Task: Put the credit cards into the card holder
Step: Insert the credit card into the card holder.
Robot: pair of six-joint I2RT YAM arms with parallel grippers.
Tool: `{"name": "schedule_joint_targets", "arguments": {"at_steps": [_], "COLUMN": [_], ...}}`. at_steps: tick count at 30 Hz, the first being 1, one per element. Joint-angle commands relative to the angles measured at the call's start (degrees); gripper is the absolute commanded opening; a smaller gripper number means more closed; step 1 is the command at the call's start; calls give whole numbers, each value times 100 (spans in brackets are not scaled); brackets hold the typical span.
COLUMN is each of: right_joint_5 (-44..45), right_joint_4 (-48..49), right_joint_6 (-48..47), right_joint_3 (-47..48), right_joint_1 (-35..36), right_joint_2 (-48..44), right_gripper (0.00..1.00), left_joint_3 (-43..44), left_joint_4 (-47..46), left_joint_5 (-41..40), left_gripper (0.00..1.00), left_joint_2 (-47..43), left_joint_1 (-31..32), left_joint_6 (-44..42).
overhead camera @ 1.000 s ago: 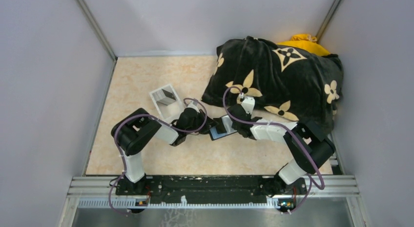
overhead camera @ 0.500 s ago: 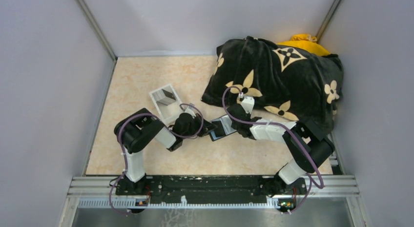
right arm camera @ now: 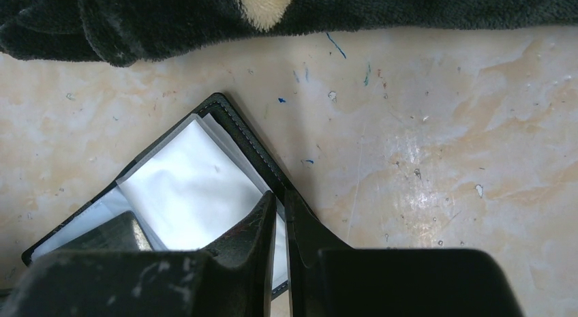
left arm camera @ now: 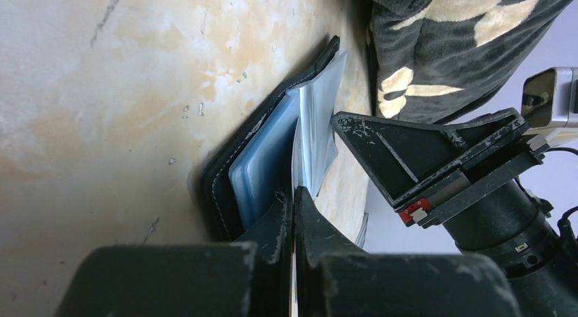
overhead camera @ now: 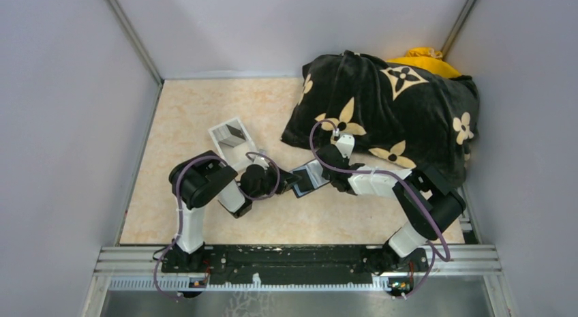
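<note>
The black card holder (overhead camera: 305, 180) lies open on the beige table between my two grippers, with pale sleeves (right arm camera: 191, 180) and a blue pocket (left arm camera: 262, 160) showing inside. My left gripper (left arm camera: 294, 193) is shut on a thin credit card (left arm camera: 296, 170), seen edge-on. The card's far end reaches in among the sleeves. My right gripper (right arm camera: 279, 198) is shut on the holder's black edge (right arm camera: 245, 133), with a sleeve between its fingers. From above, the left gripper (overhead camera: 290, 180) meets the holder from the left and the right gripper (overhead camera: 319, 175) from the right. No other card shows.
A pale grey tray-like box (overhead camera: 230, 141) stands just behind the left arm. A big black flower-patterned cushion (overhead camera: 388, 112) fills the back right, close behind the right gripper, with something yellow (overhead camera: 422, 56) beyond it. Grey walls close in both sides.
The left arm's elbow has swung right, and its wrist has shifted slightly toward the near left. The holder and the right arm have hardly moved.
</note>
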State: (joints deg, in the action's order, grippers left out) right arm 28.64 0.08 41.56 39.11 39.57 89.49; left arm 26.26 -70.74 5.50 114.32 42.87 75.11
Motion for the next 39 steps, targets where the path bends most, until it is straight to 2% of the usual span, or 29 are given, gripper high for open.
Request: {"name": "schedule_joint_targets", "arguments": {"at_steps": [1,14,25,32,39], "right_joint_5": [-648,-649,-666,-660,-650], "right_joint_4": [-617,-614,-584,-622,-650], "right_joint_6": [37,36,28,-7,-37], "right_joint_3": [-237,-264,-283,-264,-253], "right_joint_1": [-20,-19,-19,-19,-16], "right_joint_2": [434,431,432,453,440], "right_gripper": [10,10,10,10,10], "left_joint_3": [-11,368,340,265,74], "left_joint_4": [-396,-221,-386,-809,-1673], "left_joint_5": [-189,38,-175,-330,-518], "left_gripper": [0,0,0,0,0], "left_joint_2": [230,374,434,554,893], "left_joint_1": [8,2,0,-6,-7], "left_joint_6": [67,-90,-101,-27,351]}}
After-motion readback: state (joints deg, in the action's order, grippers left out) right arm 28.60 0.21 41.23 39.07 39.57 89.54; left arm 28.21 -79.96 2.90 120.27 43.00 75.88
